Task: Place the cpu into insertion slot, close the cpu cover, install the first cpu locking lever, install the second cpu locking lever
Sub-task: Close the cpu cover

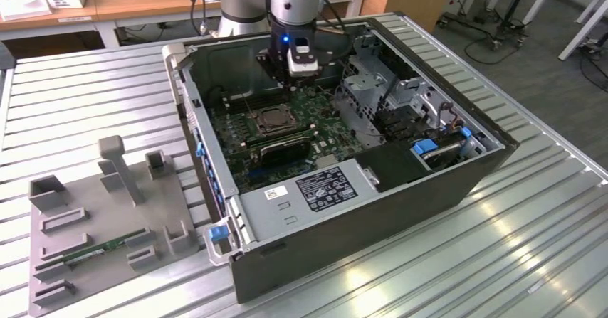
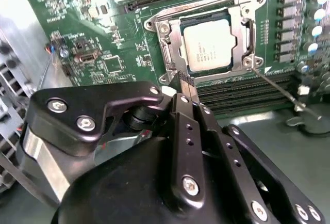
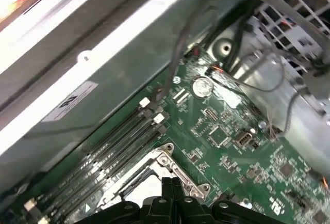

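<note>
Fig.: socket area, second wrist view. You see the cpu (image 2: 209, 43), a flat square w/ dull silver face, seated level in the insertion slot (image 2: 164, 28) on the green board. The cpu cover (image 2: 174, 53), a thin silver frame, lies flat around it, chip showing thru the window. One lever rod (image 2: 276, 87) angles out from the slot's corner; the other lever (image 2: 206, 6) runs alongside the frame, latch state unclear.

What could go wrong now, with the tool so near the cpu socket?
1. The tool tip hangs close to the cpu cover; a sideways slip might scrape the green board.
2. One thin locking lever sticks out loose past the cover's corner, so the cover may not yet clamp the cpu firmly, and the tool could snag it.
</note>
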`<state>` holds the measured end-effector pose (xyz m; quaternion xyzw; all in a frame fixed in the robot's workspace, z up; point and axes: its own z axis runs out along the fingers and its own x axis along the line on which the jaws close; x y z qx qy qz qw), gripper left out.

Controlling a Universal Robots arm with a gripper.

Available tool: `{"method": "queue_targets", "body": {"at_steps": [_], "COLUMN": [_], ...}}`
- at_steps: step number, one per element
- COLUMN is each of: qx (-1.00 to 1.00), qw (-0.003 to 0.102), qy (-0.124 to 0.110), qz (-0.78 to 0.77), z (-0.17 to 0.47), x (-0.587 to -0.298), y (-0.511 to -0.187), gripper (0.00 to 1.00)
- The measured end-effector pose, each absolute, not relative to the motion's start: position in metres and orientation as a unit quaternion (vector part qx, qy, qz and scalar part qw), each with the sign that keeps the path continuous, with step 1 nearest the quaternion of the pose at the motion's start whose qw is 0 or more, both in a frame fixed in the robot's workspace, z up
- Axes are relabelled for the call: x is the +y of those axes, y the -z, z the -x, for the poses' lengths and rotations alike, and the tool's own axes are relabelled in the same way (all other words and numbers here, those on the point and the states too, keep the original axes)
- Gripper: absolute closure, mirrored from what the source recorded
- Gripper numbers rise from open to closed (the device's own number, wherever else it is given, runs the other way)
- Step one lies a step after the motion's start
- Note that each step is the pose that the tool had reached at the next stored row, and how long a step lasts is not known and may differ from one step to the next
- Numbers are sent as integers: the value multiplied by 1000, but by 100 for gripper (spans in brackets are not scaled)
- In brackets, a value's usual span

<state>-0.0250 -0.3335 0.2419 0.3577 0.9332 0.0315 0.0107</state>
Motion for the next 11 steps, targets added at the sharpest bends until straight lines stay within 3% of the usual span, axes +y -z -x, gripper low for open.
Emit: {"method": "queue_targets", "body": {"at_steps": [11], "qx": [964], "qw": [8], "qy": [-32], "qz": [-263], "z": [25], "x": [-334], "y": [-242], "gripper": [89]}}
